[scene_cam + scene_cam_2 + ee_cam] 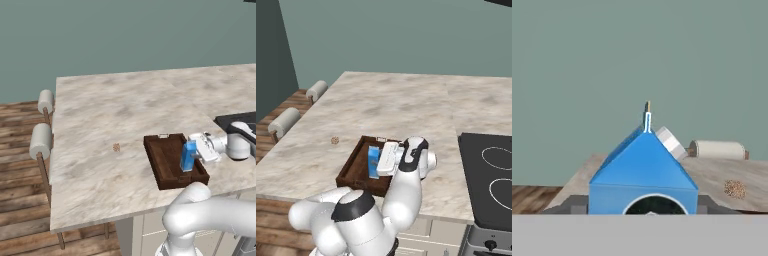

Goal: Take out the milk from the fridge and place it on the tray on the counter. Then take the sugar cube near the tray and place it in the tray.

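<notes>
The jaws reach sideways to the milk, one finger on either side of the blue carton. Whether they grip it or have let go cannot be told: in the hand view the carton sits between the two dark finger tips, but any contact there is hidden by the bottom of that view.

The milk stands upright inside the tray, on its floor near the end closest to the robot. In the right base view the carton shows just left of the white hand, again within the tray's dark brown rim.

The tray lies flat on the tabletop, close to its near edge. The sugar cube rests on the bare marbled stone to the left of the tray, apart from it and not touching the rim; the right base view places the cube beyond the tray's far left corner.

A black cooktop is set into the tabletop to the right of the tray. Two stools with pale cylindrical pads stand along the tabletop's left side, over a wooden plank floor.
</notes>
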